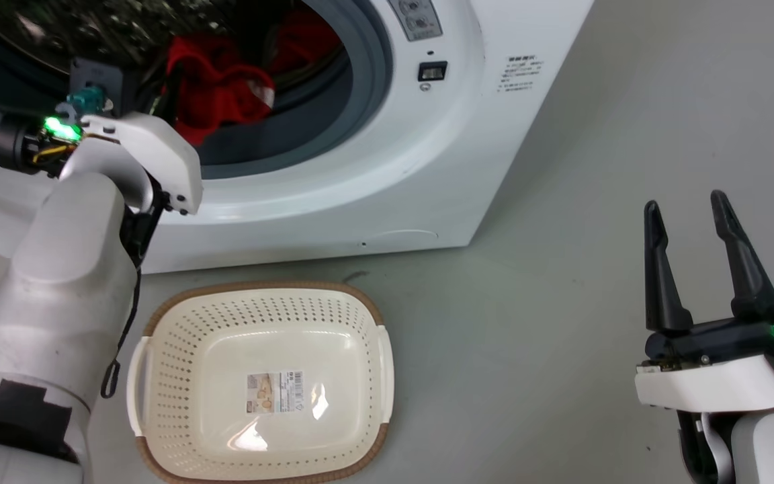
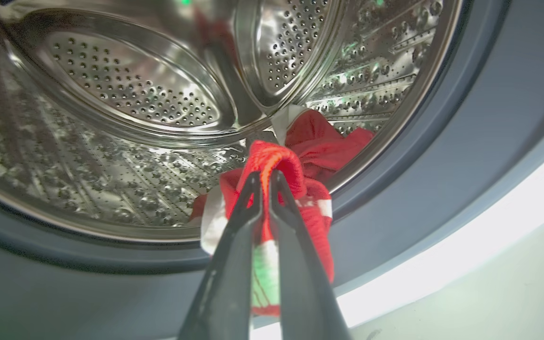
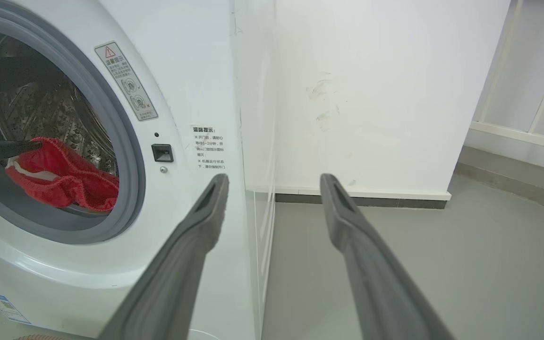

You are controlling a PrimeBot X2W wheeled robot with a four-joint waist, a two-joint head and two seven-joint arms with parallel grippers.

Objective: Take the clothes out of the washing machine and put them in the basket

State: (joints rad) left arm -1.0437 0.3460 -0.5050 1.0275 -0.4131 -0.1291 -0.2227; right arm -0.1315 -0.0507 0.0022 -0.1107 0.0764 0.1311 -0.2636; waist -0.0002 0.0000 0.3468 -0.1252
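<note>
Red clothes [image 1: 216,91] with white trim hang at the washing machine's [image 1: 427,154] round porthole. In the left wrist view my left gripper [image 2: 265,178] is shut on a fold of the red clothes [image 2: 300,156], just above the grey door seal at the drum's mouth. The right wrist view shows the clothes [image 3: 64,179] draped over the porthole's lower rim, a dark fingertip [image 3: 3,148] of the left gripper touching them. The cream basket [image 1: 259,383] sits on the floor in front of the machine, with nothing in it. My right gripper [image 1: 686,205] hovers open at the lower right, holding nothing.
My pale left forearm [image 1: 64,282] rises along the left side, next to the basket's left handle. Grey floor [image 1: 562,302] spreads to the right of the machine. A white wall [image 3: 371,94] with a grey baseboard stands behind the machine.
</note>
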